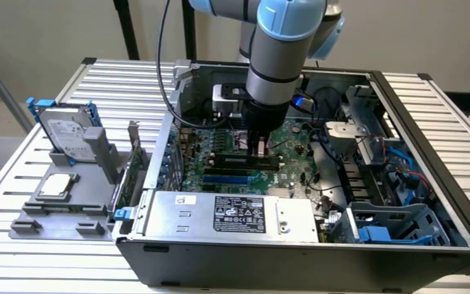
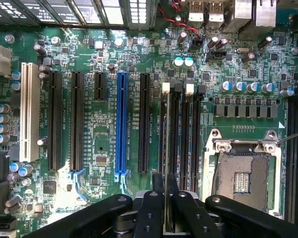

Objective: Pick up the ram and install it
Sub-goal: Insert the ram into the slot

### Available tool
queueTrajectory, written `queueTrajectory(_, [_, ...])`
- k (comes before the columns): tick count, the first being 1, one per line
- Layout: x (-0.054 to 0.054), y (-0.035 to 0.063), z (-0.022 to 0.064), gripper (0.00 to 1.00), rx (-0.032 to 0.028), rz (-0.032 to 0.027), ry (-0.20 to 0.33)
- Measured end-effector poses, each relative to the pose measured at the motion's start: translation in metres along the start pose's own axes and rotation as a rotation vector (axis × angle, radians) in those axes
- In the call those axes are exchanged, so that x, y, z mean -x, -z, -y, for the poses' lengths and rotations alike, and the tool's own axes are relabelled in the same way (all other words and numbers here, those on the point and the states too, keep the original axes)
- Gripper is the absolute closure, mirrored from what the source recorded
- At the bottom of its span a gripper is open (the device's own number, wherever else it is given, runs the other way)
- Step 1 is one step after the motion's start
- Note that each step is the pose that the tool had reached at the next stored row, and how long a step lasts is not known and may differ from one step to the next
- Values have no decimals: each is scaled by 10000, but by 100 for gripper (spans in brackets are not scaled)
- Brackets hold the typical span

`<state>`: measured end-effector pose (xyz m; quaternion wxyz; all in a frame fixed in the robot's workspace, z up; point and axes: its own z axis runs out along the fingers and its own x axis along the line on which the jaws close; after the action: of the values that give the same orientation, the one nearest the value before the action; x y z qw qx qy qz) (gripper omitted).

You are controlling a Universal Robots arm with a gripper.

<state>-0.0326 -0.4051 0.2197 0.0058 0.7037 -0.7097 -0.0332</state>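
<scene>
Claw (image 2: 166,206) clamped on the ram (image 2: 167,148), held edge-on and upright between its black fingers (image 2: 150,213), directly over the bank of black memory slots (image 2: 181,131) beside the CPU socket (image 2: 243,173). In the exterior view the arm reaches down into the open computer case (image 1: 431,202), claw (image 1: 258,149) low over the motherboard (image 1: 227,144). Whether the ram touches a slot cannot be told.

Beige wall (image 1: 47,30) behind; slatted metal table (image 1: 431,104); black poles (image 1: 125,27).
</scene>
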Motion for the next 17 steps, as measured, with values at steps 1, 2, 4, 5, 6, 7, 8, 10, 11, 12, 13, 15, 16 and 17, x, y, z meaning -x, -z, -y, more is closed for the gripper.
queueTrajectory(1, [0,-2,0,86,-1,0,-17])
queueTrajectory(2, [0,-5,0,86,-1,2,-30])
queueTrajectory(4, [0,-11,1,86,-2,1,-45])
queueTrajectory(5, [0,-15,1,86,-3,1,-50])
queueTrajectory(6, [-1,-18,1,86,-2,0,-55])
queueTrajectory(7, [-1,-21,2,86,-3,-1,-58])
queueTrajectory(8, [-1,-22,2,86,-2,-3,-60])
queueTrajectory(10, [0,-25,2,86,-2,-3,-63])
queueTrajectory(11, [-1,-26,2,86,-2,-4,-65])
queueTrajectory(12, [-1,-26,1,84,-2,-4,-67])
queueTrajectory(13, [0,-27,1,84,-3,-3,-68])
queueTrajectory(15, [0,-26,1,78,-3,-3,-68])
queueTrajectory(16, [0,-20,1,78,-3,-3,-68])
queueTrajectory(17, [1,-4,0,78,-4,0,-68])
